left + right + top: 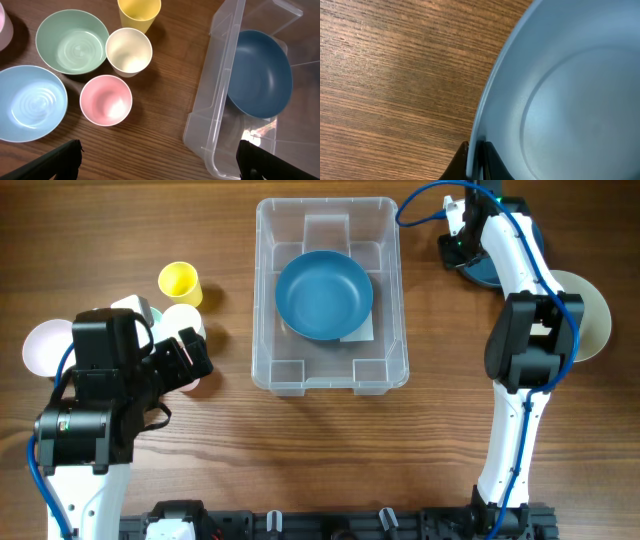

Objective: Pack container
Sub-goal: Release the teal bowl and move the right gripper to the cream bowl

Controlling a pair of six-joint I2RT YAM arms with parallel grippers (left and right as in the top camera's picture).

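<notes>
Just right of the container [268,330], right tool [479,161] pinches a bowl [570,90]; left tool [160,164] wide.

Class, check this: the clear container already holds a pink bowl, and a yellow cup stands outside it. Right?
No. The bowl in the container is dark blue, not pink; the overhead view shows it. The yellow cup does stand outside it.

Nothing can be read anywhere; the white label [358,330] showing beside the blue bowl [324,294] in the bin [265,300] has no legible print.
</notes>
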